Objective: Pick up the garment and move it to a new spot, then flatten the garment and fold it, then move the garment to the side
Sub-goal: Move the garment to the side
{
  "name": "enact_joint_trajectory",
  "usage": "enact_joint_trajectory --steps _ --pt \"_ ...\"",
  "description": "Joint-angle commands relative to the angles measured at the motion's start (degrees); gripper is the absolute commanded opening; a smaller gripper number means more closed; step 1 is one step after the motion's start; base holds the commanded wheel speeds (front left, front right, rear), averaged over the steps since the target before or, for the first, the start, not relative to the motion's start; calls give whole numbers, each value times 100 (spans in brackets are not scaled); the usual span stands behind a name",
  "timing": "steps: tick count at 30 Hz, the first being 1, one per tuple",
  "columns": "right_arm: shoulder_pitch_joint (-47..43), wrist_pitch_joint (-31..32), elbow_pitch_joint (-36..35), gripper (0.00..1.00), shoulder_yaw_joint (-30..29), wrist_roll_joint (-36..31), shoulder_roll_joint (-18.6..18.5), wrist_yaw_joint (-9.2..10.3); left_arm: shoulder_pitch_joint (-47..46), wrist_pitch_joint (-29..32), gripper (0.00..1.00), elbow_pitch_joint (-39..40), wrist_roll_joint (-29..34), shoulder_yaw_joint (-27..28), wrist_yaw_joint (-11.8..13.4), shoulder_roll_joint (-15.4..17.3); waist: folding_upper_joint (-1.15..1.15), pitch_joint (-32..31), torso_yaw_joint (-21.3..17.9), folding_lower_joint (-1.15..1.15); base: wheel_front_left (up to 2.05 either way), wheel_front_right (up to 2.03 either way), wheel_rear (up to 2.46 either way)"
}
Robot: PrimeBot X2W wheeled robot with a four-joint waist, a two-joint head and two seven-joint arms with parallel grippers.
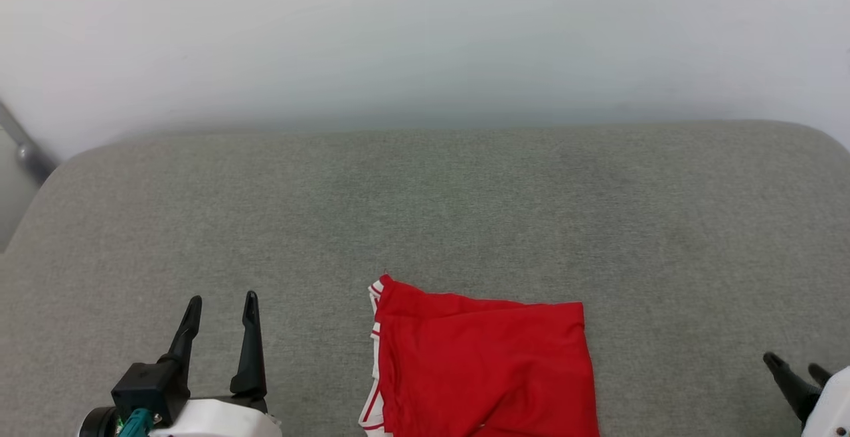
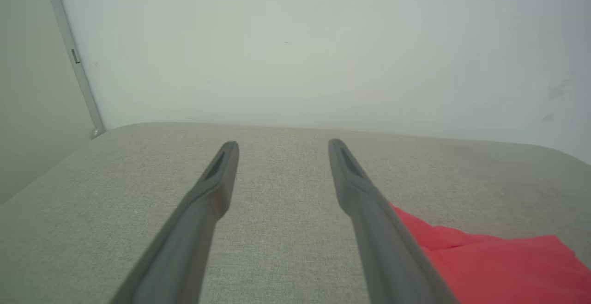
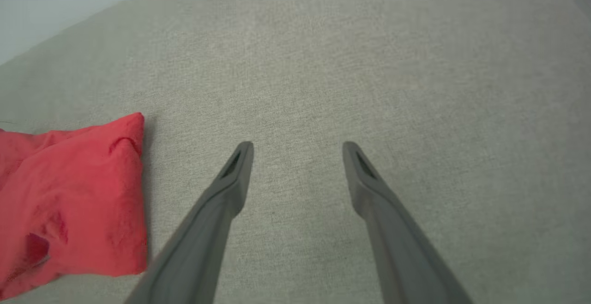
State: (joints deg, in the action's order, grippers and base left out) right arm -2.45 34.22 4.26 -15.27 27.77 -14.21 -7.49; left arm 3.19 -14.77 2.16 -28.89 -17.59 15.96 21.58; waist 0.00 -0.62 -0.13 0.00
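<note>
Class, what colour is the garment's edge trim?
The trim is white with red stripes; the garment itself is red. Head view shows it best.

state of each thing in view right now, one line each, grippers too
garment: folded over on itself, lying on the grey surface, touched by neither gripper
left gripper: open, empty, beside the garment's striped-trim edge
right gripper: open, empty, off to the garment's other side
</note>
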Motion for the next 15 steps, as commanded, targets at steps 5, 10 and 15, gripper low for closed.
enact_joint_trajectory --steps 5,10,15 --pt "205 1292 230 100 -354 463 305 -1 -163 -32 100 45 68 -2 -29 -58 0 135 175 0 0 0 0" --pt "569 2172 590 100 -653 1082 842 1 -386 -39 100 19 118 -36 -121 -168 0 411 390 0 0 0 0" --pt "1032 2492 1207 100 -644 1662 1084 0 -673 -46 100 -93 183 -62 -235 -273 0 684 613 0 0 0 0"
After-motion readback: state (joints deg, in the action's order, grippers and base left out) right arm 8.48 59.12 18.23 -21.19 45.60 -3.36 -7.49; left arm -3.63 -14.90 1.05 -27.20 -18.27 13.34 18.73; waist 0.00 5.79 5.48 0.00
